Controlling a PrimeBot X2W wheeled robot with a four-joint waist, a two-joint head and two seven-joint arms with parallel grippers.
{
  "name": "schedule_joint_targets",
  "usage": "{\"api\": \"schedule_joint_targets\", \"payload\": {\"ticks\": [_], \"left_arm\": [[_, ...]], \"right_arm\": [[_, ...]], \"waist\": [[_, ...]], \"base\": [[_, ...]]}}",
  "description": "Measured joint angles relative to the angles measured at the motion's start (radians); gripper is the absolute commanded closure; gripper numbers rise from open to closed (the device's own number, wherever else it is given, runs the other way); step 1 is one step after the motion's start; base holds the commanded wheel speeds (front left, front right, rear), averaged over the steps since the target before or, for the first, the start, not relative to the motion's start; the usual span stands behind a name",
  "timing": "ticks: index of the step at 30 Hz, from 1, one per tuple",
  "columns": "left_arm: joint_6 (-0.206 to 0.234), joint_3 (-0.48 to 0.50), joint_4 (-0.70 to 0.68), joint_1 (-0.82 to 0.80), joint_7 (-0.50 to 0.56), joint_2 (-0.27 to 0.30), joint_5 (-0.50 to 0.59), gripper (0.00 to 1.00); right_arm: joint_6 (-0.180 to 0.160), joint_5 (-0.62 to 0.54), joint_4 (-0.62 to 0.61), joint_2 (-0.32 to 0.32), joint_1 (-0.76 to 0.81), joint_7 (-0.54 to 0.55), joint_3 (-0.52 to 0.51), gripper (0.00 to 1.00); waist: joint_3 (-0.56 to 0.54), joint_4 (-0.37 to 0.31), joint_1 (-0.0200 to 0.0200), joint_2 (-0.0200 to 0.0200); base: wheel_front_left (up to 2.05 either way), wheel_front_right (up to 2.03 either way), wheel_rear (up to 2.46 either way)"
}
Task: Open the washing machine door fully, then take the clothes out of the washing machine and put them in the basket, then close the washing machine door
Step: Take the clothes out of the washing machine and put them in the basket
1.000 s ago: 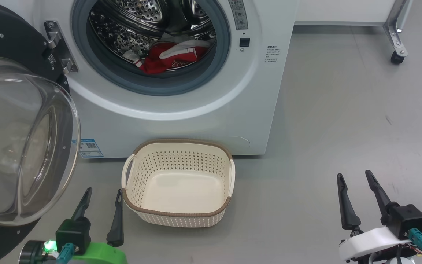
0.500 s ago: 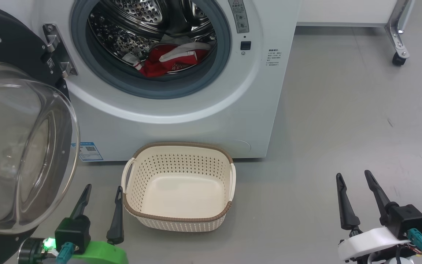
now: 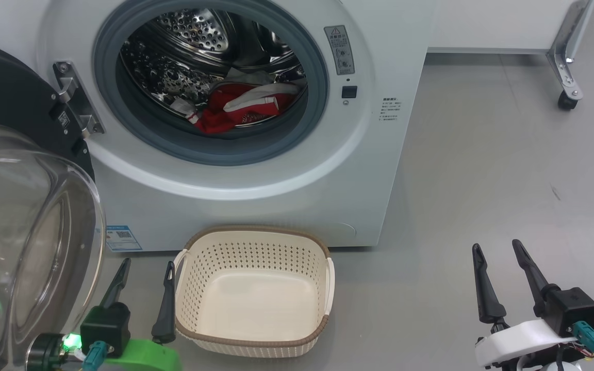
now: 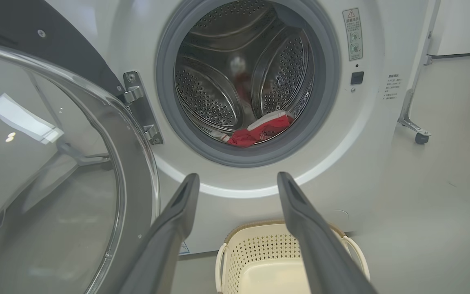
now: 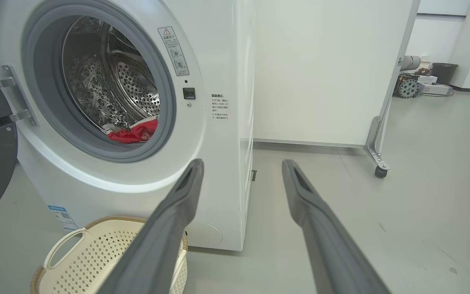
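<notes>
The white washing machine [image 3: 256, 206] stands ahead with its round door [image 3: 23, 247] swung wide to the left, glass bowl bulging toward me. Red and white clothes [image 3: 235, 108] lie in the bottom of the steel drum [image 3: 194, 62]; they also show as clothes [image 4: 261, 130] in the left wrist view and clothes [image 5: 135, 132] in the right wrist view. The cream basket [image 3: 256, 342] sits empty on the floor before the machine. My left gripper [image 3: 146, 268] is open, just left of the basket, beside the door. My right gripper [image 3: 498, 250] is open, far right over bare floor.
A white panel on a metal leg with a caster [image 3: 567, 100] stands at the back right. Grey floor [image 3: 482, 180] stretches right of the machine. Boxes and a dark bin [image 5: 443, 73] sit far off in the right wrist view.
The machine, door, basket and floor have slid down in the head view, so I have rolled forward a little. Both grippers stay open and in place in that view.
</notes>
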Motion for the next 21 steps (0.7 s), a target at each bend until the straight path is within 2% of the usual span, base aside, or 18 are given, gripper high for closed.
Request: {"api": "schedule_joint_targets", "payload": {"ticks": [11,21], "left_arm": [[0.009,0.003,0.002,0.000,-0.001,0.000,0.007,0.00],[0.012,0.002,0.002,0.004,-0.001,0.000,0.014,0.00]], "right_arm": [[0.002,0.000,0.005,0.001,0.000,0.000,0.002,0.00],[0.002,0.000,0.008,0.002,0.001,0.000,0.007,0.00]], "waist": [[-0.010,-0.001,0.0000,0.0000],[-0.014,-0.003,0.0000,0.0000]], "base": [[0.91,-0.91,0.00],[0.48,-0.48,0.00]]}}
